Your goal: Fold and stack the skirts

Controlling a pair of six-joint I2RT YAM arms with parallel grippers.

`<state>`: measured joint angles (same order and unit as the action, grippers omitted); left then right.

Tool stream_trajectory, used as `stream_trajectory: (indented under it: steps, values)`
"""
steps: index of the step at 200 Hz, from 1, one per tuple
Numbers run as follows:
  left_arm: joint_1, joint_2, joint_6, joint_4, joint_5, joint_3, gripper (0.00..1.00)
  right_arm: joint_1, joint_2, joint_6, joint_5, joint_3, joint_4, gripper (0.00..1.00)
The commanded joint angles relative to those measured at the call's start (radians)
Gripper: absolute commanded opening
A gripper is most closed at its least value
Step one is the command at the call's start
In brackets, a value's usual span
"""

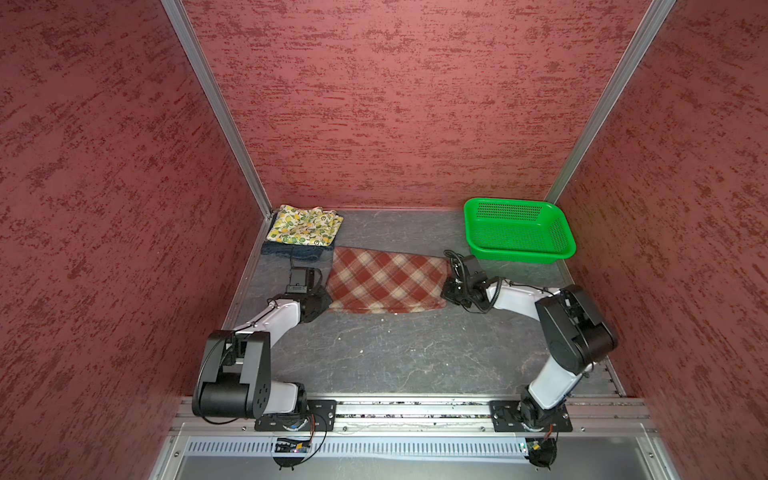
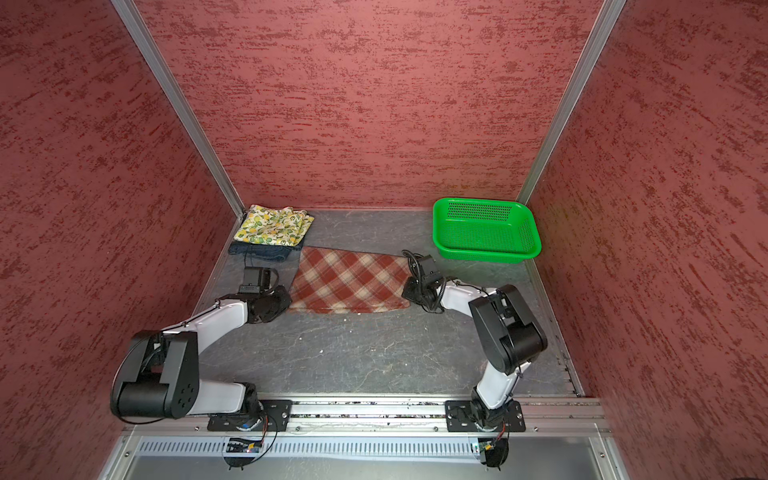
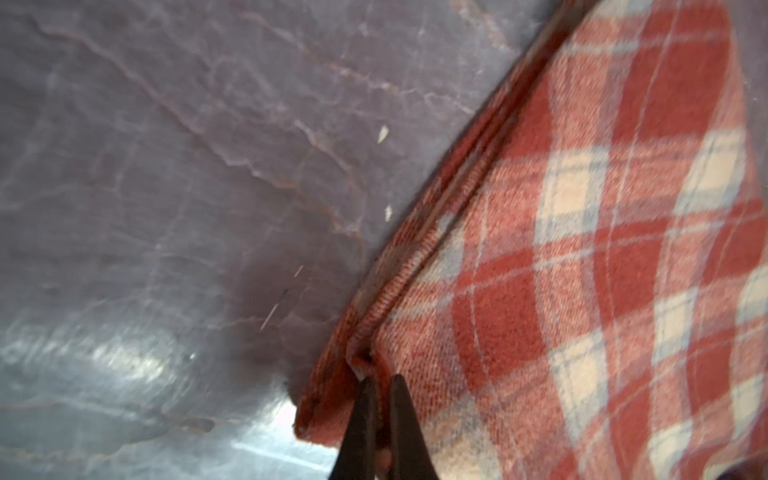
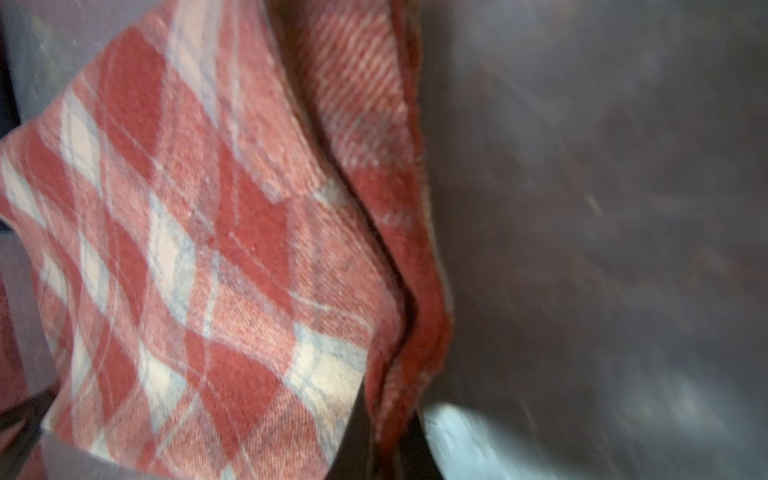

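Rust-red and cream plaid skirt [image 1: 386,280] lies spread at the middle of the grey worktop [image 1: 395,353], its layers doubled over. The left gripper [image 3: 380,386] is pressed together on the hem at the skirt's near-left corner. The right gripper [image 4: 386,440] pinches the doubled edge on the skirt's right side. In the far left corner, the lemon-print skirt [image 1: 303,224] sits folded on top of the navy denim skirt [image 1: 291,251], just beside the plaid one. A green basket [image 1: 521,254] stands far right, apart from the cloth.
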<state>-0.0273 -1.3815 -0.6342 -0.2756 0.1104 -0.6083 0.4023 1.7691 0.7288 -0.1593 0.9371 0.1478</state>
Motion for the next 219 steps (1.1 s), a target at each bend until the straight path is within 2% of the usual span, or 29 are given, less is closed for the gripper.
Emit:
stream_trajectory:
  steps: [1,25,70,94,110,146,183,219]
  values:
    - [0.003,0.026,-0.025,0.004,0.019,0.03,0.0,-0.028,0.074,-0.076,0.049,0.094,0.075,0.08]
    - [-0.013,0.049,-0.047,0.001,0.029,0.051,0.0,-0.058,0.124,-0.117,0.037,0.193,0.106,0.12]
    - [-0.035,0.048,-0.075,0.024,0.021,0.066,0.0,-0.067,0.117,-0.128,0.007,0.233,0.129,0.47]
    - [-0.044,0.031,-0.079,0.036,0.02,0.058,0.0,-0.069,0.081,-0.104,-0.011,0.191,0.115,0.49]
    - [-0.046,0.021,-0.08,0.037,0.019,0.047,0.0,-0.075,0.065,-0.08,-0.025,0.162,0.096,0.47]
    - [-0.06,0.017,-0.078,0.036,0.017,0.032,0.0,-0.085,0.038,-0.036,-0.046,0.123,0.04,0.3]
    - [-0.063,0.025,-0.071,0.015,0.007,0.0,0.0,-0.086,0.047,-0.044,-0.018,0.162,0.04,0.14]
    - [-0.053,0.029,-0.04,-0.033,-0.013,-0.075,0.0,-0.088,0.039,-0.057,-0.004,0.21,0.067,0.05]
